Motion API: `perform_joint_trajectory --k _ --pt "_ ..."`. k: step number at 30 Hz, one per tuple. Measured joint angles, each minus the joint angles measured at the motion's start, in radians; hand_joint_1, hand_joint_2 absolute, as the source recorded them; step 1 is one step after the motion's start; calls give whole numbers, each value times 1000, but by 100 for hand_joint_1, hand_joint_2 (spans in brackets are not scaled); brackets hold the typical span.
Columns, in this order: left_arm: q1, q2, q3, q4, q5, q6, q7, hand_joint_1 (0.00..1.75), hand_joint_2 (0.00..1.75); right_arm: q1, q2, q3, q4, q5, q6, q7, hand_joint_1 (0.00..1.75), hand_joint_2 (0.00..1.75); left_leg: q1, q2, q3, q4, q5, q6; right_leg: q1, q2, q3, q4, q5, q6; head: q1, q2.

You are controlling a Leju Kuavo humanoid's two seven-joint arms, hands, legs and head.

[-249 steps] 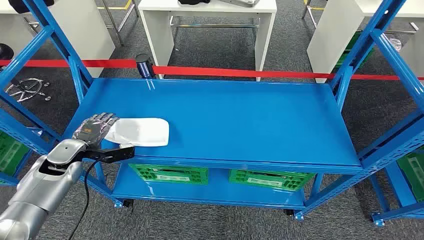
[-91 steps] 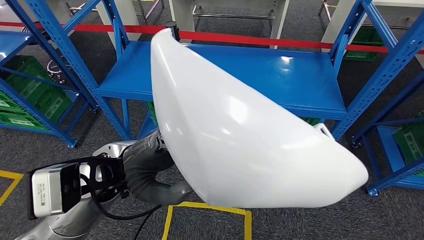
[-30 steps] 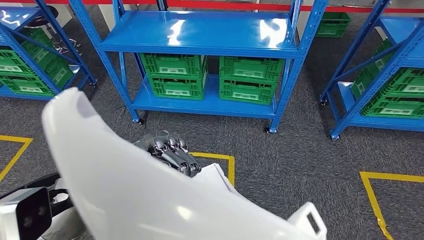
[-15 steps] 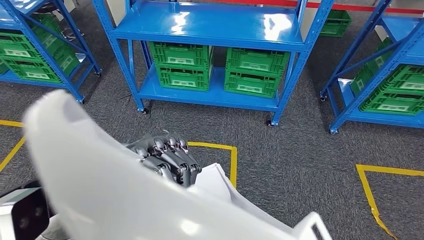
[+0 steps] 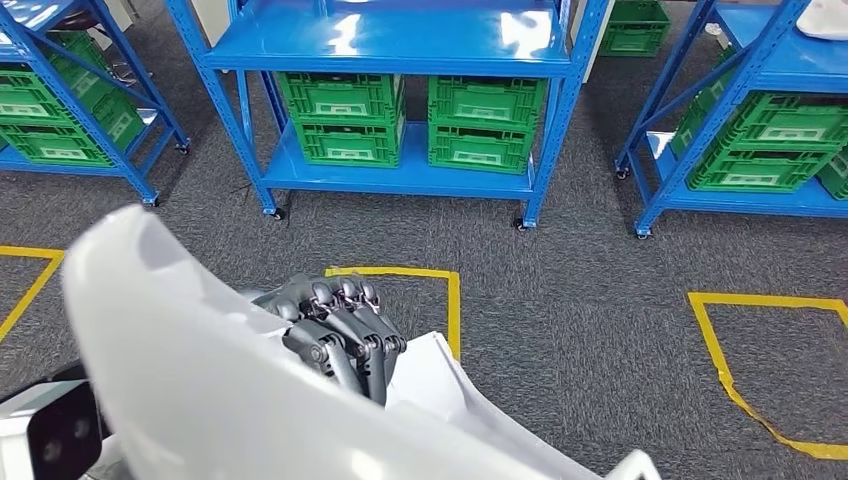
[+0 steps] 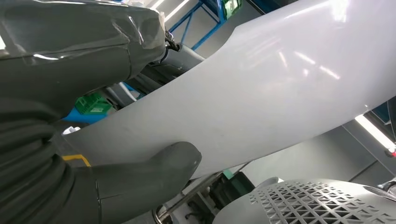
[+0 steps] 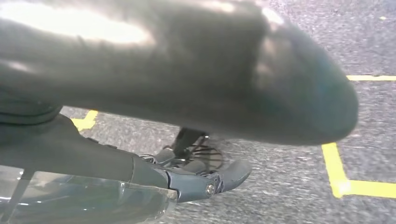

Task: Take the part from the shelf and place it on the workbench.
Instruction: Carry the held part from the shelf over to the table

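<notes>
At the start the white part (image 5: 200, 370) lay flat on the blue shelf's top deck with the left hand (image 5: 335, 330) reaching onto it. Since then the hand has lifted it off, and the part now sits in the lower left of the head view, with the fingers (image 5: 350, 325) curled over its edge. The whole scene has shifted because the camera moved: the shelf (image 5: 390, 45), once close below, now stands at the top of the frame across grey carpet (image 5: 580, 300) with yellow tape (image 5: 452, 310).
</notes>
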Motion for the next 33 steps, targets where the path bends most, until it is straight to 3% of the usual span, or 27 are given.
perform_joint_trajectory --k 1,2,3,5,7,9,11,12,14,15,16,17,18,20,22,24,25,26,27,29,30,31,32,33 --pt "2 0 0 0 0 -2 -1 175 175 0 -1 -2 1 2 0 3 0 0 4 -1 -3 52 -18 -4 0 0 -14 1 11 1 0 0" --pt "4 0 0 0 0 -4 -2 175 175 0 -2 -4 2 4 -1 5 0 0 8 -1 5 78 -13 -6 0 1 -27 1 22 3 0 0" --pt "5 0 0 1 0 -5 -2 175 175 0 -3 -6 3 6 -1 7 0 0 12 -1 30 70 9 -7 0 1 -41 2 32 6 0 0" --pt "5 0 0 1 1 -6 -3 175 175 0 -5 -9 4 10 -1 8 0 0 16 -6 128 -41 48 -5 -1 4 -62 2 51 15 0 0" --pt "4 -1 1 0 2 -9 -6 175 175 0 -8 -11 5 14 2 5 0 0 13 -16 225 -181 36 2 -1 6 -74 1 69 28 1 0" --pt "3 -1 2 0 4 -14 -8 175 175 1 -11 -12 7 20 6 -4 0 0 3 -21 252 -239 23 13 -4 7 -83 -5 90 44 1 0" --pt "3 -2 3 1 6 -17 -9 175 175 3 -13 -14 10 25 10 -14 0 0 0 -16 236 -248 45 32 -9 7 -96 -3 92 52 1 0" --pt "3 -3 3 1 6 -17 -8 175 175 4 -14 -14 13 26 12 -18 0 0 -1 -12 226 -252 58 43 -10 6 -107 16 69 48 3 0" --pt "4 -6 3 1 6 -18 -8 175 175 4 -16 -16 18 26 13 -22 0 0 -6 -3 200 -254 83 59 -8 6 -143 117 -17 32 8 0" --pt "5 -7 2 2 6 -20 -8 175 175 3 -17 -17 20 25 13 -23 0 0 -10 2 184 -254 94 64 -6 6 -162 189 -59 27 10 0" --pt "6 -8 1 2 6 -21 -8 175 175 1 -19 -18 23 25 14 -24 0 0 -15 7 169 -253 106 66 -5 6 -174 254 -83 29 11 0" --pt "7 -8 0 3 6 -23 -8 175 175 0 -21 -19 26 24 15 -23 0 0 -18 13 153 -251 117 68 -4 6 -173 294 -86 35 10 0" --pt "7 -8 0 4 6 -24 -8 175 175 0 -22 -19 29 24 17 -23 0 0 -20 19 136 -248 127 68 -4 6 -157 302 -71 45 10 0" --pt "7 -9 0 5 6 -26 -8 175 175 -1 -25 -20 35 24 19 -22 0 0 -22 30 103 -235 144 65 -2 -6 -72 212 -31 59 10 0" --pt "7 -9 0 5 5 -26 -8 175 175 -6 -30 -21 38 25 19 -22 0 0 -24 41 76 -217 157 56 4 -23 35 59 -39 53 10 0" --pt "7 -11 0 5 5 -27 -8 175 175 -8 -35 -22 43 26 15 -20 0 0 -25 53 62 -210 174 47 12 -25 75 -16 -57 40 9 0" --pt "7 -11 0 6 4 -27 -9 175 175 -6 -37 -23 47 28 11 -18 0 0 -24 57 58 -210 182 43 11 -23 68 -19 -53 34 9 0" --pt "7 -11 0 6 4 -27 -9 175 175 -3 -38 -23 52 30 7 -17 0 0 -22 52 53 -207 180 37 10 -21 59 -18 -44 27 10 0" --pt "7 -11 0 7 3 -26 -9 175 175 -2 -40 -23 57 33 3 -15 0 0 -19 40 47 -192 158 29 7 -21 51 -17 -34 18 9 0" --pt "7 -10 1 9 2 -26 -10 175 175 -5 -43 -23 70 38 -5 -14 0 0 -9 10 24 -107 62 12 4 -21 30 -18 -10 5 7 0" --pt "7 -9 2 10 1 -25 -11 175 175 -8 -45 -23 78 40 -10 -14 0 0 -5 2 12 -40 10 5 4 -20 16 -17 3 2 6 0" --pt "8 -8 2 12 1 -25 -12 175 175 -9 -47 -23 86 42 -15 -13 0 0 -1 -1 3 25 -23 1 4 -18 1 -15 15 2 6 0" --pt "8 -8 2 14 0 -24 -12 175 175 -10 -50 -23 93 44 -20 -13 0 0 3 -1 4 71 -30 -2 4 -17 -16 -13 27 3 6 0" --pt "8 -7 2 16 -1 -23 -13 175 175 -10 -54 -23 100 45 -24 -12 0 0 7 -1 17 87 -15 -4 4 -16 -33 -9 38 6 6 0"
